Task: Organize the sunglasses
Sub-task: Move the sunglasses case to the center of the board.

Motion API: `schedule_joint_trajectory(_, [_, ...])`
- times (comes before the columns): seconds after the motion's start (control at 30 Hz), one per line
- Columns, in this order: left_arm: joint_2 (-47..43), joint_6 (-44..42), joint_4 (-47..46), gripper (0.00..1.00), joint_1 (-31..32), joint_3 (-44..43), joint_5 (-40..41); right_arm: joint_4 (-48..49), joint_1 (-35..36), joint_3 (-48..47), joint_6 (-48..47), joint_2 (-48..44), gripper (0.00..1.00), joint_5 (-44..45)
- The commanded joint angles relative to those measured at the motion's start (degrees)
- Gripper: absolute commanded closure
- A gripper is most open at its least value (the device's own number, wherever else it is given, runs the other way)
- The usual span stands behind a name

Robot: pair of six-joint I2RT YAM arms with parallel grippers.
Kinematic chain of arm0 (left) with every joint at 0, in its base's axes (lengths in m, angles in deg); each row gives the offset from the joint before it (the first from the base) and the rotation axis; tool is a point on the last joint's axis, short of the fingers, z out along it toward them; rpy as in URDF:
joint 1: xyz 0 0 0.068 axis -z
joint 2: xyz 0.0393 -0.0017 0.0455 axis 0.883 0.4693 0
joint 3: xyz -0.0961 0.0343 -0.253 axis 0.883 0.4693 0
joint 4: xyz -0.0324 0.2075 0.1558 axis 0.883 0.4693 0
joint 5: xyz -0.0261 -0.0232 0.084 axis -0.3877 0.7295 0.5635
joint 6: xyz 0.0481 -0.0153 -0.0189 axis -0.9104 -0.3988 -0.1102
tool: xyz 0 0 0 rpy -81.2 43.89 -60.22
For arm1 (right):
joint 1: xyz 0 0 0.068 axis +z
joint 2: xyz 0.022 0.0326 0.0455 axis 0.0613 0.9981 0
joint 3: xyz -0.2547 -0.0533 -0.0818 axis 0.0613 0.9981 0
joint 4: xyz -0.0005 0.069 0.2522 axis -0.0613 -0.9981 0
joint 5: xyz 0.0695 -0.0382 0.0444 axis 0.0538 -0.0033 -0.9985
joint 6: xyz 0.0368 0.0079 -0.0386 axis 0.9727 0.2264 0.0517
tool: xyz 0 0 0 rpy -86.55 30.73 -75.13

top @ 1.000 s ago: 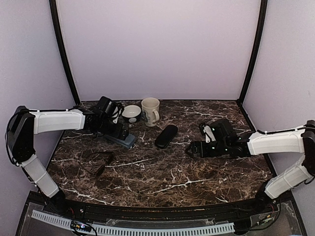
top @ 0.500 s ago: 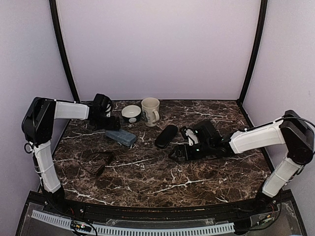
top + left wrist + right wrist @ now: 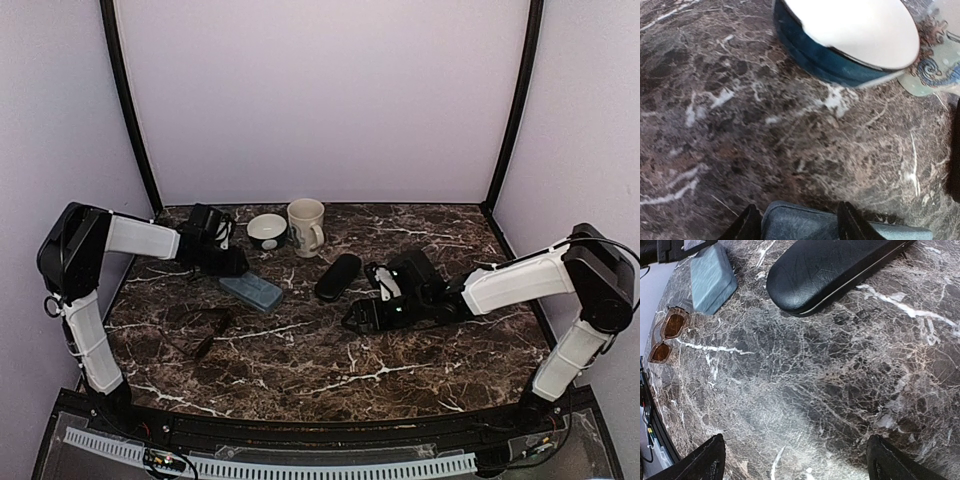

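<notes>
Although it blends into the brown marble, a brown-lensed pair of sunglasses (image 3: 667, 336) can be made out lying flat on the near-left part of the tabletop (image 3: 400, 370), well apart from both arms. Just farther back and to the right, a grey-blue rectangular case (image 3: 252, 292) is laid flat. A black oblong case (image 3: 338, 276) is set to its right, near the middle. A dark-rimmed bowl (image 3: 267, 230) and a cream mug (image 3: 306, 227) are stood side by side at the far edge. The left fingers (image 3: 747, 227) are held moderately apart around the grey-blue case's far-left end, gripping it. The right fingers (image 3: 707, 460) are spread wide, low over bare marble just near-right of the black case.
</notes>
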Motion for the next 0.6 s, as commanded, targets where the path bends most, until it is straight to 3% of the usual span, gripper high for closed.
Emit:
schedule_joint_trajectory(0.0, [-2.8, 3.3, 2.1, 0.47, 4.9, 5.3, -3.1, 0.0, 0.4, -1.1, -0.2, -0.3, 0.02, 1.6])
schedule_joint_trajectory(0.33, [-6.3, 16.5, -5.9, 0.48, 18.9, 12.5, -5.6, -1.0, 1.1, 3.0, -5.4, -7.0, 0.02, 4.1])
schedule_joint_trajectory(0.57, [-9.5, 22.1, -7.3, 0.48, 26.3, 13.9, -8.3, -1.2, 7.5, 3.1, -8.7, -8.5, 0.00, 8.0])
